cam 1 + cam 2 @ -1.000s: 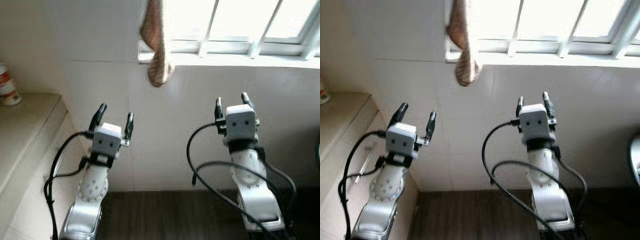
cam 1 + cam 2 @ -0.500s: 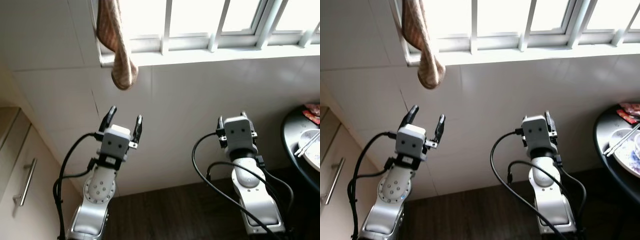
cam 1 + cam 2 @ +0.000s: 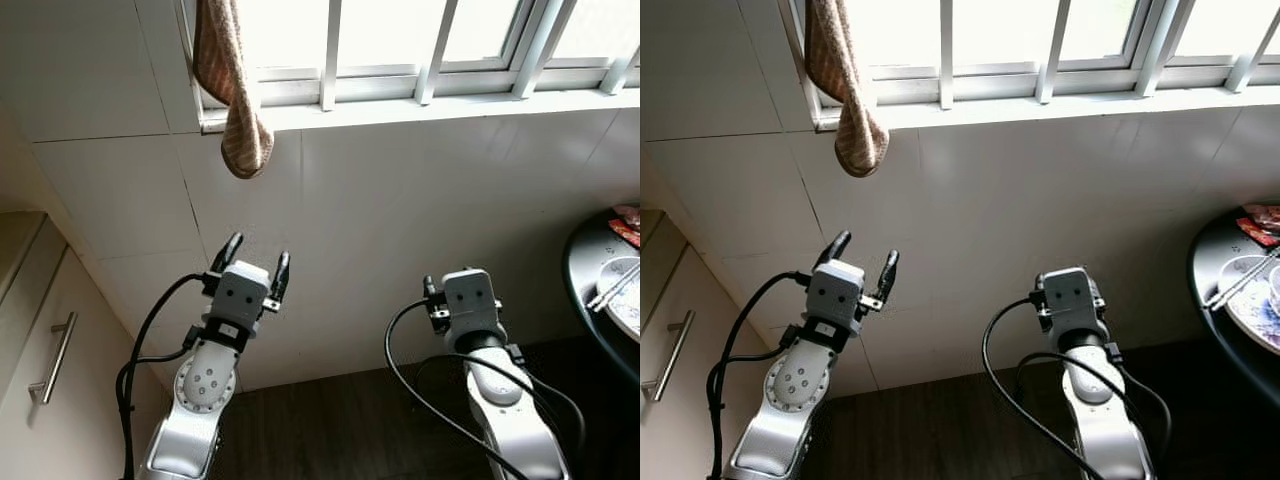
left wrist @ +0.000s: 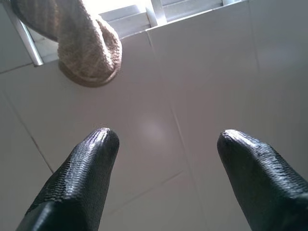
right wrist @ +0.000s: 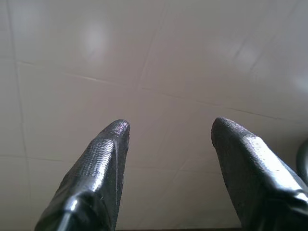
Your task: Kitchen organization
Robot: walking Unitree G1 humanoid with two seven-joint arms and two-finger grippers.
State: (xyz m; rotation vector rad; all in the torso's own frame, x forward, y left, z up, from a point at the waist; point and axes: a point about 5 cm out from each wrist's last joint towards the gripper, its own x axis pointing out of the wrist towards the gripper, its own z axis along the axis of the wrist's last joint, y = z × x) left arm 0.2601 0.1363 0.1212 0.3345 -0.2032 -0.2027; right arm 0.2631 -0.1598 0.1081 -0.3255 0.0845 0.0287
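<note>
Writing: none readable.
Left gripper (image 3: 255, 266): one, spread, empty, below the brown knitted cloth (image 3: 232, 95).
Right gripper (image 5: 168, 139): one, spread, empty.

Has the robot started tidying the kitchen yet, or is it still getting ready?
Nothing looks done yet. The left claw and the right claw are both open and empty, raised in front of the tiled wall. Nothing is in hand. Still left to handle: the plate with chopsticks on the black table at the robot's right, and maybe the brown cloth hanging from the window bars.
</note>
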